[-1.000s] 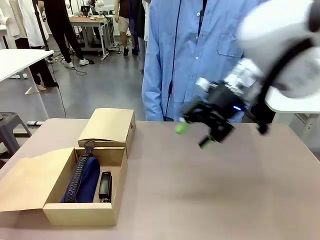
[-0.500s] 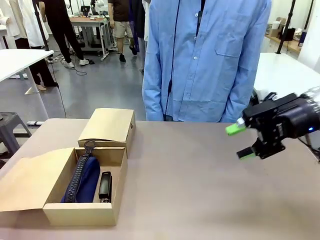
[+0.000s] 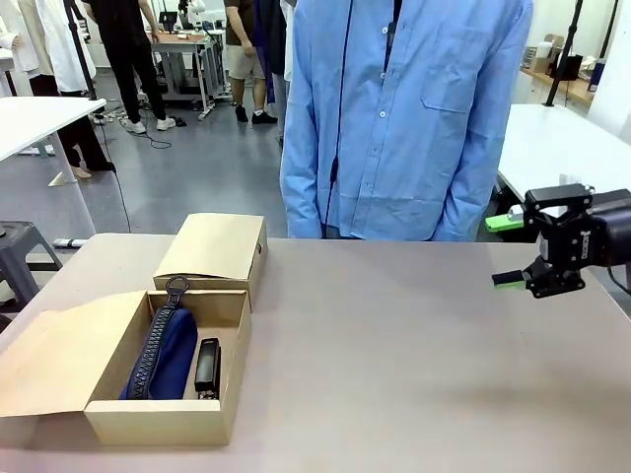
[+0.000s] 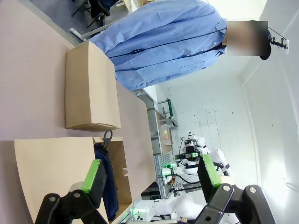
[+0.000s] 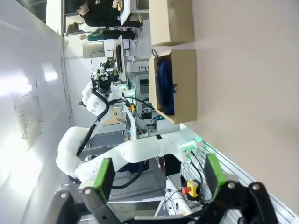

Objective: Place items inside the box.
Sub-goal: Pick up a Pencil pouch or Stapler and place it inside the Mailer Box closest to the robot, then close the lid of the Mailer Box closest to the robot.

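Note:
An open cardboard box (image 3: 163, 422) stands at the table's near left. Inside it lie a navy zip pouch (image 3: 168, 355) and, to its right, a black stapler (image 3: 207, 367). My right gripper (image 3: 508, 252) hovers above the table's right edge, open and empty, far from the box. Its wrist view looks back across the table at the open box (image 5: 187, 84) with the navy pouch (image 5: 166, 86) in it, past the open right gripper (image 5: 158, 176). My left gripper (image 4: 150, 173) is open and empty off to the left, outside the front view.
A closed cardboard box (image 3: 212, 246) sits just behind the open one, also closed box (image 4: 88, 86) and closed box (image 5: 170, 21). A person in a blue shirt (image 3: 404, 118) stands at the far edge. The tabletop (image 3: 394, 374) between box and right gripper is bare.
My right gripper has swung from the table's middle out to the right edge, open and empty throughout. The box and its contents have not moved.

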`<control>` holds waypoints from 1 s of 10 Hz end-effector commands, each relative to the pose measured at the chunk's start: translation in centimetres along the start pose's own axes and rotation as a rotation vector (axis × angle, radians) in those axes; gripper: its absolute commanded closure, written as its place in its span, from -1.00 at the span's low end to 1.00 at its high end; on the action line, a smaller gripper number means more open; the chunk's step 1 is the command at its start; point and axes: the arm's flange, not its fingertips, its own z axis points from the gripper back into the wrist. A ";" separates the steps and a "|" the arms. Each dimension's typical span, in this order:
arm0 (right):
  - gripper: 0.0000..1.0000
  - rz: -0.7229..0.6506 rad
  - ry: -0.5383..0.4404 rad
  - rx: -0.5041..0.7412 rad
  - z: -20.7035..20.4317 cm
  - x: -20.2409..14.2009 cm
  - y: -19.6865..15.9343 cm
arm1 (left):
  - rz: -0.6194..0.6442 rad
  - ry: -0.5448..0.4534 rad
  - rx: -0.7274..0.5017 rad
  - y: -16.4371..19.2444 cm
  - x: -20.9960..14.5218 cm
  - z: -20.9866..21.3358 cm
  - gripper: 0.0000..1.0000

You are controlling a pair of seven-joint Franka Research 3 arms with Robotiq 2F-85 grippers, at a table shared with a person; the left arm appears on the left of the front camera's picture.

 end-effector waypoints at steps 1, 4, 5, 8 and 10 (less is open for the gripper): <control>-1.00 0.073 -0.060 0.034 -5.7 -24.8 -16.5 | -0.018 -0.003 -0.016 -0.2 -0.1 -0.1 -1.00; -1.00 0.000 0.000 0.000 0.0 0.0 0.0 | -0.018 -0.003 -0.016 -0.2 -0.1 -0.1 -1.00; -1.00 0.000 0.000 0.000 0.0 0.0 0.0 | -0.018 -0.003 -0.016 -0.2 -0.1 -0.1 -1.00; -1.00 0.000 0.000 0.000 0.0 0.0 0.0 | -0.018 -0.003 -0.016 -0.2 -0.1 -0.1 -1.00; -1.00 0.000 0.000 0.000 0.0 0.0 0.0 | -0.018 -0.003 -0.016 -0.2 -0.1 -0.1 -1.00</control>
